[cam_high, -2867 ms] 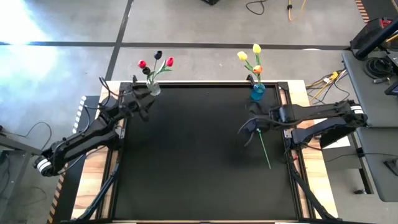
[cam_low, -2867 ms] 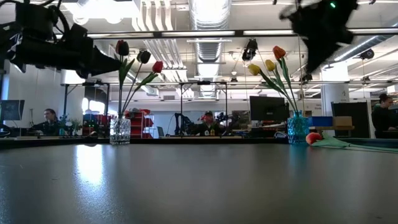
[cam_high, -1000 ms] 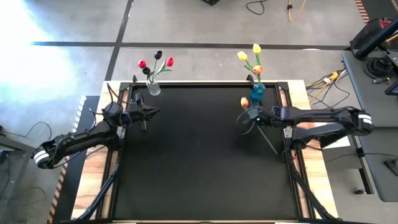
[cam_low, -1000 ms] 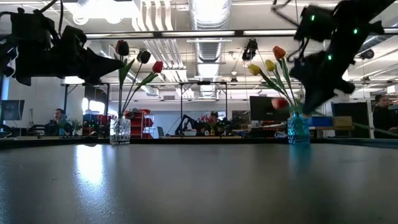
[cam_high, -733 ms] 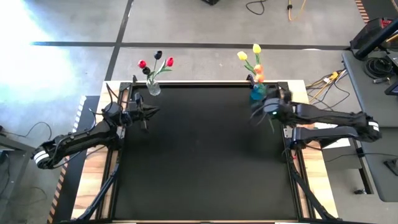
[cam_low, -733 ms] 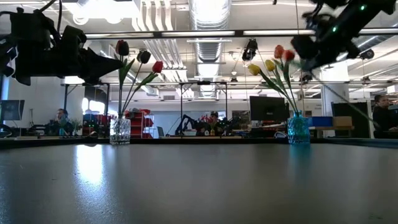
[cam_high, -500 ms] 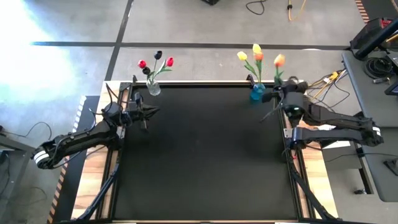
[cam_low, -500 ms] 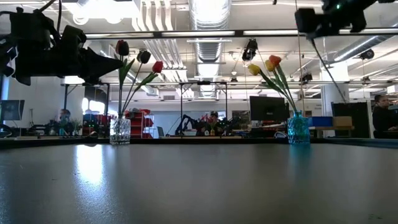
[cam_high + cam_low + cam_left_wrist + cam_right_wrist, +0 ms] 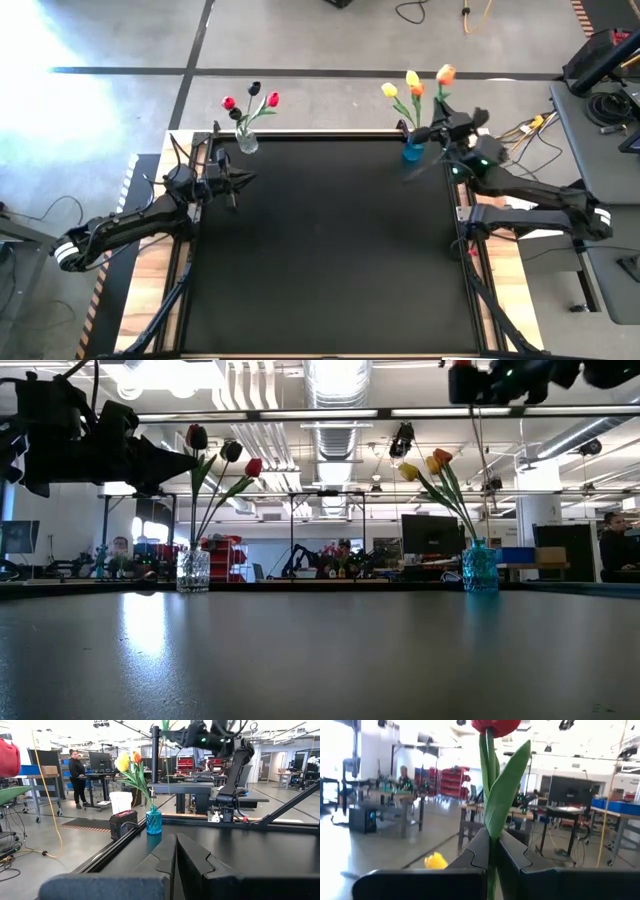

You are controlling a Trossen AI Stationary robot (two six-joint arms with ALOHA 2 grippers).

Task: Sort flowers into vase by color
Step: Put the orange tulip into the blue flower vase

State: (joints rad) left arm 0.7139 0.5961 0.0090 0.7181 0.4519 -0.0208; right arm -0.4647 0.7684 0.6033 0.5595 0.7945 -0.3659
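Holding a tulip (image 9: 496,780) by its stem, the right gripper (image 9: 437,133) is pinched tight and sits high up, just beside the blue vase (image 9: 413,152) at the table's (image 9: 320,260) back right. The left gripper (image 9: 236,180) is squeezed shut on nothing, near the clear vase (image 9: 246,142) at the back left

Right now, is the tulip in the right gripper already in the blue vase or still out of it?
Out. The right gripper, shut on the tulip, holds it upright in the air beside the blue vase.
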